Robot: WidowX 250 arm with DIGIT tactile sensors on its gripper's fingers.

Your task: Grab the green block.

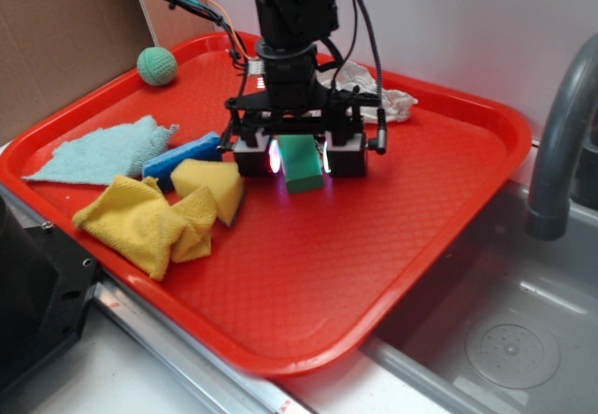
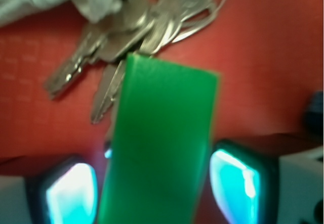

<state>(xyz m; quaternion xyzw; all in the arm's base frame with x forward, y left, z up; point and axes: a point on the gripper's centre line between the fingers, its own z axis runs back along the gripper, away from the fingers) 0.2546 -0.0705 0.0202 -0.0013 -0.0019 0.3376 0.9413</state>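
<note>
Exterior view: gripper (image 1: 299, 157) low over red tray (image 1: 448, 218), green block (image 1: 302, 163) lying flat between its two pads, near tray centre. Pads flank block closely; contact not clear from here. Left of it: yellow sponge (image 1: 210, 186), blue sponge (image 1: 180, 157), yellow cloth (image 1: 145, 222), light blue cloth (image 1: 98, 152). Teal ball (image 1: 157, 65) at far corner. White rag (image 1: 378, 101) behind arm.

Wrist view: green block (image 2: 159, 148) between glowing pads (image 2: 68, 193) (small gaps visible either side, so not clamped). Keys (image 2: 136, 32) on tray just beyond block.
</note>
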